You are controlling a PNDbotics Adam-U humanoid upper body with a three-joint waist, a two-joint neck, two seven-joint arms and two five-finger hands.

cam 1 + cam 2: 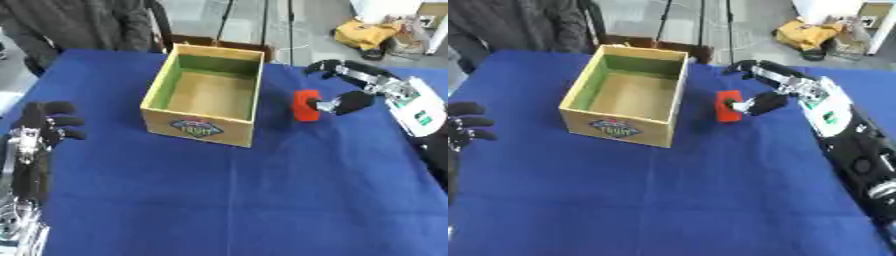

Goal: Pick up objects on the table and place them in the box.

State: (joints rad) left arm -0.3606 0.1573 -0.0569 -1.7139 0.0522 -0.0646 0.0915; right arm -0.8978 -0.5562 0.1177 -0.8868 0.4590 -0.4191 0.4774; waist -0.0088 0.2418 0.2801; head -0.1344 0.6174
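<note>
A table covered with a dark blue cloth (262, 200) is filling most of both views. On its far half an open square cardboard box (206, 95) is standing, with yellowish outer walls, green inner walls, a brown bottom and a coloured label on the near wall. The inside of the box is showing only its bare bottom.

To the right of the box, apart from it, a small red block (306, 105) is next to the open right hand (354, 100). The black thumb is pressing on the block's right side, while the other fingers (745, 67) are arching above and behind it, so the hand is not gripping the block. The block is at the level of the box's near wall. The right forearm, white with a small green mark, is coming in from the right edge.

The left hand (44, 127) is hovering near the left edge of the table, with its black fingers pointing right and relaxed, holding nothing. It is well apart from the box.
</note>
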